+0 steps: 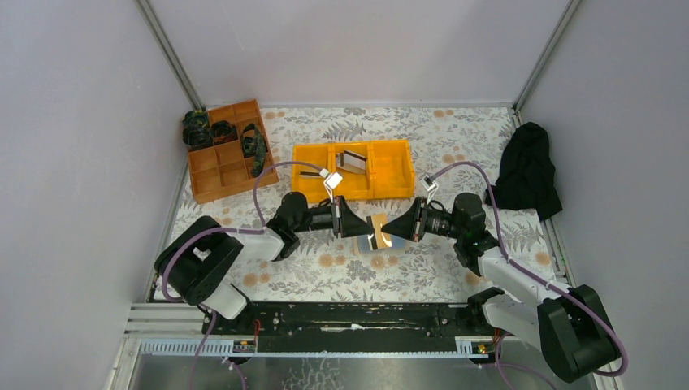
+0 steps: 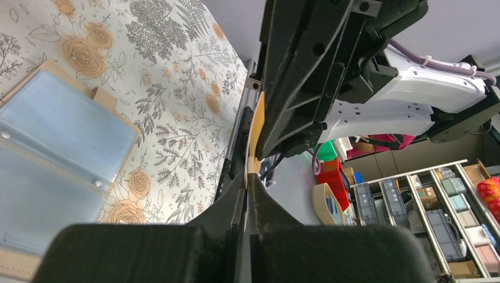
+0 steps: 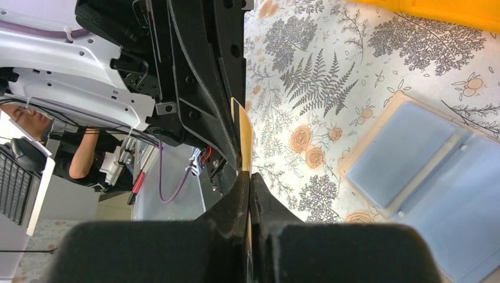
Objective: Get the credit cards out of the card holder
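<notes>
Pinching one tan credit card (image 1: 378,230) from opposite sides just above the open card holder (image 1: 375,262), the left gripper (image 1: 363,227) and right gripper (image 1: 391,229) both clamp it, apparently mid-handover; next, one jaw pair likely must release so the other can carry it to the yellow bin (image 1: 394,175) beyond the holder.

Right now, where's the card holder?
Top view: card holder lying open on the table at centre, below the tan card pinched by the left gripper and right gripper, on the near side of the yellow bin.
</notes>
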Motion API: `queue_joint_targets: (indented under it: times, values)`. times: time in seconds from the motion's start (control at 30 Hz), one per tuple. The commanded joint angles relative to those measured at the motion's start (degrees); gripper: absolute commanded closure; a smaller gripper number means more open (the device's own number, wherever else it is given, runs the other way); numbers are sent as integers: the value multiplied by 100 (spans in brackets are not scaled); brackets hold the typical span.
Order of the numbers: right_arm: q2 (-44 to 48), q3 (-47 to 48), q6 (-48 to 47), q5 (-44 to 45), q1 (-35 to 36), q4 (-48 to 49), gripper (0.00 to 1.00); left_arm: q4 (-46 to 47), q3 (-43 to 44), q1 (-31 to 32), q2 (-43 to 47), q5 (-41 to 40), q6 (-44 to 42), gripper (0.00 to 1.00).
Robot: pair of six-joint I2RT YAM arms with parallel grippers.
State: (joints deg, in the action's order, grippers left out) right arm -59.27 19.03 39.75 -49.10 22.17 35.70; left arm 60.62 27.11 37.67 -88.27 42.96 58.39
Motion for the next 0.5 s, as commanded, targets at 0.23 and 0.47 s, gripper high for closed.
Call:
queue_joint_targets:
  times: [0.23,0.47]
  values:
    - [-86,4,29,0,-15,367,81,410,-83,-14,12,-1,-92,100]
    - [-6,-36,42,-104,-15,378,94,201,-169,-23,208,-391,-146,100]
